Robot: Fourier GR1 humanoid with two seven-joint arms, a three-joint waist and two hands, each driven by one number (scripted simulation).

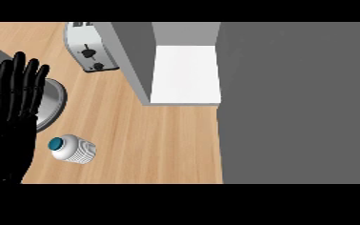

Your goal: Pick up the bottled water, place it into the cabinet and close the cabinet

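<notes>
The surface (162,138) under me is pale wood with fine grain lines running across it, smooth and matt. My left hand (20,105) at the left edge is glossy black, like hard plastic. The bottled water (73,149) near it looks like ribbed white plastic with a smooth teal cap. Far left, the toaster (91,47) has a brushed metal shell with dark matt knobs. Behind my hand, a round rim (55,100) shines like polished metal. The cabinet (137,62) has flat matt grey walls and a plain white floor inside.
</notes>
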